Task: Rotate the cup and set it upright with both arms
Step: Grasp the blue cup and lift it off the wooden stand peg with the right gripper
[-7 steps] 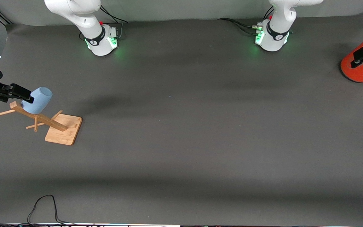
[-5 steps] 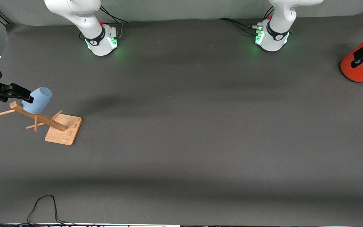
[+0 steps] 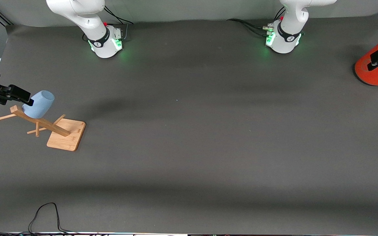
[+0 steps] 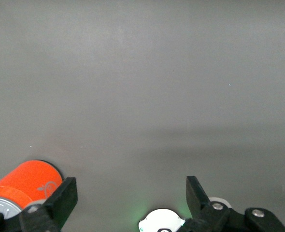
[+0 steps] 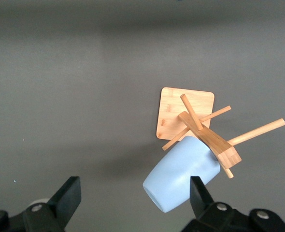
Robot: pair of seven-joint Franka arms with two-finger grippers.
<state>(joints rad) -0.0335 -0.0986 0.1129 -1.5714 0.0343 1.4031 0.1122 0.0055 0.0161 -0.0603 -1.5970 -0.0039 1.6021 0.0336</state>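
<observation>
This is a robot lab. Two white arms (image 3: 77,13) stand bolted at green-lit bases (image 3: 105,44) on a table (image 3: 189,147) wholly covered in plain dark grey matting, with cables (image 3: 44,216) trailing off its edges. Only a few test props lie on it: a wooden peg stand (image 3: 62,132) with a light blue cup on it and an orange cylinder (image 3: 376,67).

The worktop (image 3: 189,137) was covered by a dark grey mat. A wooden rack (image 3: 65,134) stood on its square base toward the right arm's end. An orange cylinder (image 3: 374,70) stood at the left arm's end, farther from the front camera than the rack. The two arm bases, right (image 3: 106,42) and left (image 3: 282,41), stood along the edge farthest from the camera. A black cable (image 3: 44,216) lay looped at the nearest edge.
</observation>
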